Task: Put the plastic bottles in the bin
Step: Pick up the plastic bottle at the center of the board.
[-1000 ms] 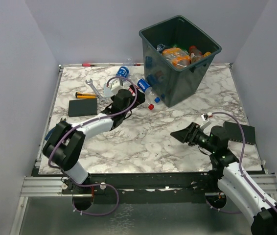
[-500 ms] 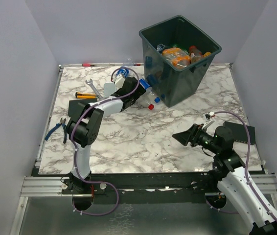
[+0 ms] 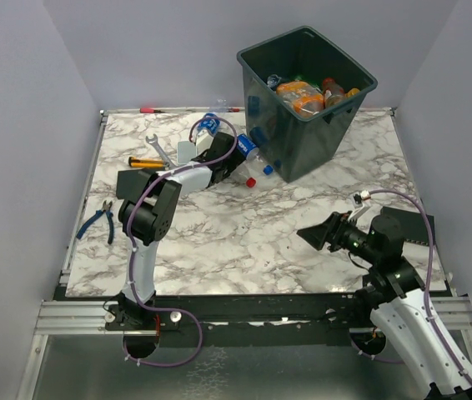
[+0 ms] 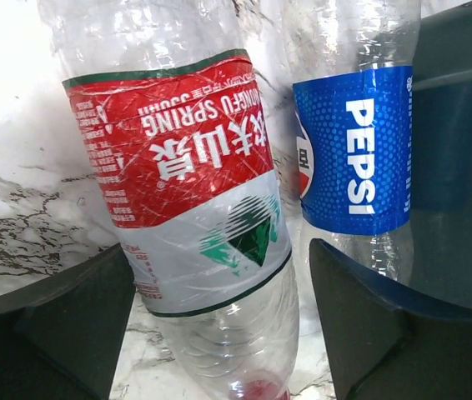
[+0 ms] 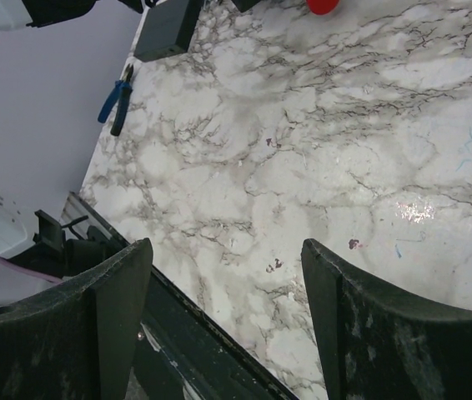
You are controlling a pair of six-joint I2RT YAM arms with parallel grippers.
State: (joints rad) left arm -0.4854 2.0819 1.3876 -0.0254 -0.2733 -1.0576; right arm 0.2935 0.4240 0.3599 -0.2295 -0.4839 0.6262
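Open marble bench (image 3: 244, 237) lay between the arms. The left jaws stood open astride a crinkled, clear red-labelled bottle (image 4: 194, 183). A blue Pepsi bottle (image 4: 353, 150) lay just beside it, next to the dark, tapering bin (image 3: 303, 146). Only the overhead view showed the binned bottles (image 3: 303, 96). The right jaws gaped empty over the bench's near edge.

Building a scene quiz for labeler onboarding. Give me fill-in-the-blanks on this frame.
The left gripper straddles a clear bottle with a ____ and white label.
The neighbouring bottle reads ____ on its blue label.
The right gripper is open and holds ____.
The pliers have ____ handles.
Missing words: red; Pepsi; nothing; blue.
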